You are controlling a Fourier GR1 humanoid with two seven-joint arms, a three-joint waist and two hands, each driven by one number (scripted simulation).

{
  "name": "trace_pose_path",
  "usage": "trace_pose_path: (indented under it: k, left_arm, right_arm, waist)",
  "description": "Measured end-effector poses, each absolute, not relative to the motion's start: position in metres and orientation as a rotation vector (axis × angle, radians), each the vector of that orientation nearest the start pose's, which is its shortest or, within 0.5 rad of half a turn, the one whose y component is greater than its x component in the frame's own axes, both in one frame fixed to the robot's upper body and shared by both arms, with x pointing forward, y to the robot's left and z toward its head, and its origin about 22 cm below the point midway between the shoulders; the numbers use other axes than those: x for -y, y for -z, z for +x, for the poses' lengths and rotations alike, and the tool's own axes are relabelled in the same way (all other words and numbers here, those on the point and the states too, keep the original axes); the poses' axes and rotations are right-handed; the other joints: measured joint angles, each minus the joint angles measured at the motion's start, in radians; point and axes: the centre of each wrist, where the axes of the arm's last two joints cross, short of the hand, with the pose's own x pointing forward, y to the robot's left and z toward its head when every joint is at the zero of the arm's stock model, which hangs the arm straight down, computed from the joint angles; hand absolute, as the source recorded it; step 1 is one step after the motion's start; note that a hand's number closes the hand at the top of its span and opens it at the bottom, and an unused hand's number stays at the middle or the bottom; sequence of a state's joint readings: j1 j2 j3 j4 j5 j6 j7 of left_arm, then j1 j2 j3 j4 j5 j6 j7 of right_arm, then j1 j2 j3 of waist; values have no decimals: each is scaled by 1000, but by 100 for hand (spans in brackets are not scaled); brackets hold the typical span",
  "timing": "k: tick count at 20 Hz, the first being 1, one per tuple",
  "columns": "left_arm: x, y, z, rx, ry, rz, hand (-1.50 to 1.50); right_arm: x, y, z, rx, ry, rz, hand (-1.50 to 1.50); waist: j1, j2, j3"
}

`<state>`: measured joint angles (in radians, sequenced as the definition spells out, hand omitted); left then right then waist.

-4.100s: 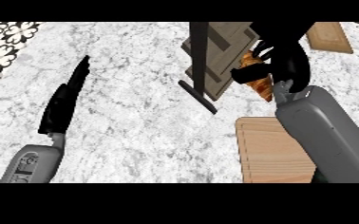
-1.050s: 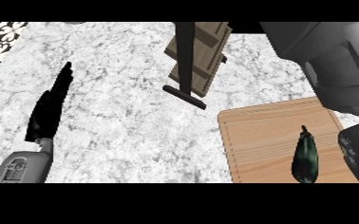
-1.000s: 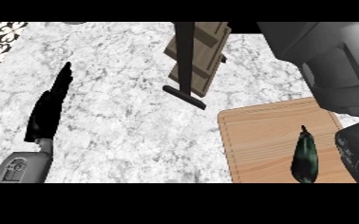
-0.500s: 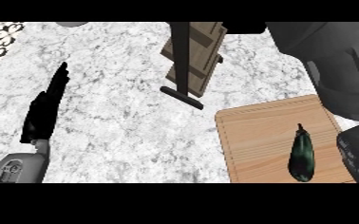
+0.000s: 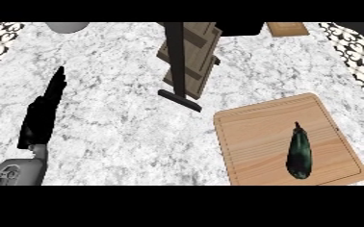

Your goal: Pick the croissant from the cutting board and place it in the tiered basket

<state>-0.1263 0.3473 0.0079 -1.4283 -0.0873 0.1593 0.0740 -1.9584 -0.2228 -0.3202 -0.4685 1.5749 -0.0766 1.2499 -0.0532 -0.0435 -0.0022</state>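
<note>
a: from my screen, i see the left hand (image 5: 41, 118) at the left side of the view, over the marble counter (image 5: 121, 125). its fingers are straight and held together, pointing up the picture toward the far edge. they curl around nothing and nothing is in them. the grey forearm (image 5: 20, 172) comes in at the lower left corner.

b: and the right hand?

a: i cannot find it. it does not show in this view, so i cannot tell its state.

b: what stands next to the left hand?

a: going to the right, well apart from the hand, there is the tiered basket (image 5: 190, 57). i see it from above: a dark post with a dark foot on the counter, and wooden slatted shelves beside the post, reaching to the top edge.

b: where is the croissant?

a: i cannot see any croissant. if it lies inside the basket, the shelves hide it, so i cannot tell. it is not on the cutting board.

b: so what is on the board?

a: the cutting board (image 5: 256, 125) lies at the lower right, near the foot of the basket but apart from it. on it lies only one dark green long vegetable (image 5: 299, 150), on the right half of the board, its thin stem end pointing away from me.

b: anything further out?

a: a second small wooden board (image 5: 287, 28) at the top right edge, and a grey round object (image 5: 68, 26) at the top left edge, cut off by the frame.
</note>
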Motion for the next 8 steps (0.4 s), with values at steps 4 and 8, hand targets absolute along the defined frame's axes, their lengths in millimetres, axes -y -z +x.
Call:
trace_pose_path:
  k: [4,8]
  left_arm:
    - [-312,-20,268,1464,188,473,0]
    - [-317,-16,264,1444,182,483,0]
  right_arm:
    - [46,-496,380,1232,148,-1566,-150]
    - [38,-511,360,1293,199,-1544,-150]
  waist:
    - [-13,-13,1]
    - [-28,-24,2]
